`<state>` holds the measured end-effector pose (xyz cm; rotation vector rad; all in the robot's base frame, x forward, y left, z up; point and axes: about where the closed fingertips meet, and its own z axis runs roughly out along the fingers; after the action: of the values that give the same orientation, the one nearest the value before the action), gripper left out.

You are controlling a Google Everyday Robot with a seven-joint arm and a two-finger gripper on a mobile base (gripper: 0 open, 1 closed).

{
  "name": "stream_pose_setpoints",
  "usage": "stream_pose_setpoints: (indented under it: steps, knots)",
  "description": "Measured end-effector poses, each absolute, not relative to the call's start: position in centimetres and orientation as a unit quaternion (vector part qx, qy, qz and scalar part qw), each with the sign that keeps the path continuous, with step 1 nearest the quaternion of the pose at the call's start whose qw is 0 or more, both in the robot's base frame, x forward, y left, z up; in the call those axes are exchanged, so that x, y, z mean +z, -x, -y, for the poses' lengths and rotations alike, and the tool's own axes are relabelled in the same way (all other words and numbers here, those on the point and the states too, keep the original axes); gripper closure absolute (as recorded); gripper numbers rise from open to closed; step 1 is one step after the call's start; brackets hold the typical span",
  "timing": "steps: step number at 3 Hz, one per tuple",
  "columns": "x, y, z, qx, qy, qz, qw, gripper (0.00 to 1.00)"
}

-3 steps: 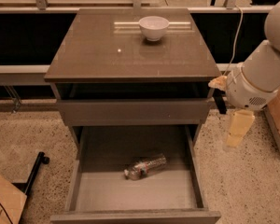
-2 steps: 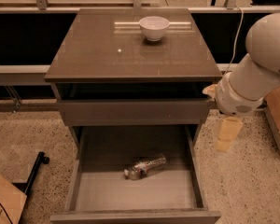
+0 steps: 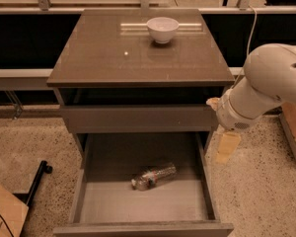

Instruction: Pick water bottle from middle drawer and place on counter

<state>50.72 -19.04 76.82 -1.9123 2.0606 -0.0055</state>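
The middle drawer stood pulled out, with the water bottle lying on its side near the middle of its floor. The counter above the drawer awaited it. The gripper hung just outside the drawer's right wall and looked empty; whether it was open or closed, I could not tell. I judged the reach was under way: next, swing in over the drawer and descend onto the bottle. The arm's base was cut off.

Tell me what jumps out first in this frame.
The big white arm at the frame's right, its gripper hanging just outside the open middle drawer. A water bottle lies on its side on that drawer's floor, and a white bowl sits at the back of the counter.
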Motion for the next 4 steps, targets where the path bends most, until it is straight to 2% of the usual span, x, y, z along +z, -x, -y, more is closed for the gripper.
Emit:
stream_pose_setpoints:
  steps: [1,4]
  knots:
    - [77.1,-50.0,19.8,-0.019,0.662,-0.734,0.15,0.0]
    - [65.3,-51.6,14.7,0.079,0.649,-0.727,0.208,0.0]
